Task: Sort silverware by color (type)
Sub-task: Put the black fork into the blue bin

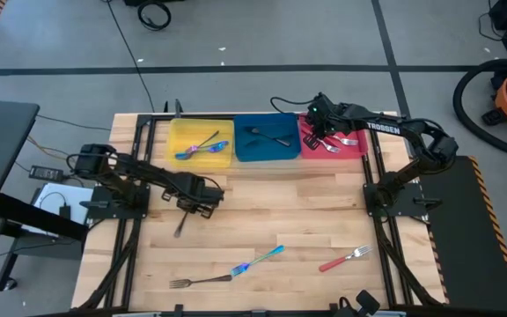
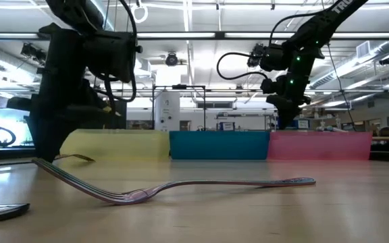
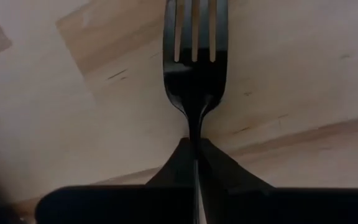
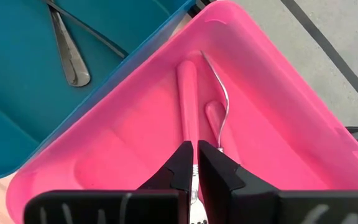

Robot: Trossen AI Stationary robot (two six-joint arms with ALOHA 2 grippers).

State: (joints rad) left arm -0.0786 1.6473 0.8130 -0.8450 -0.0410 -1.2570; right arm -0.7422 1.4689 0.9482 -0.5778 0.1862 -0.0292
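Left wrist view caught the left gripper [image 3: 194, 146] clamped tight on the dark fork [image 3: 194, 56], its long axis in line with the fingers, tines pointing away. Over the pink tray [image 4: 278, 81], the right gripper [image 4: 195, 163] was nearly closed above a pink-handled utensil [image 4: 188, 99].

Wooden table [image 1: 324, 207]; yellow tray [image 1: 200, 143], blue tray [image 1: 267, 139], pink tray [image 1: 334, 136] beyond left hand [image 1: 194, 209]; dark fork [image 1: 181, 224] beneath it; rainbow utensil [image 1: 258, 261], grey fork [image 1: 201, 281], red-handled fork [image 1: 345, 259] nearer.

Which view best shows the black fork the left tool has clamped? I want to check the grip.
The left wrist view: the black fork fills it, its neck pinched in the shut left tool. The high view shows only a thin dark sliver below the tool. In the low view it shows only faintly at the left; the right wrist view misses it.
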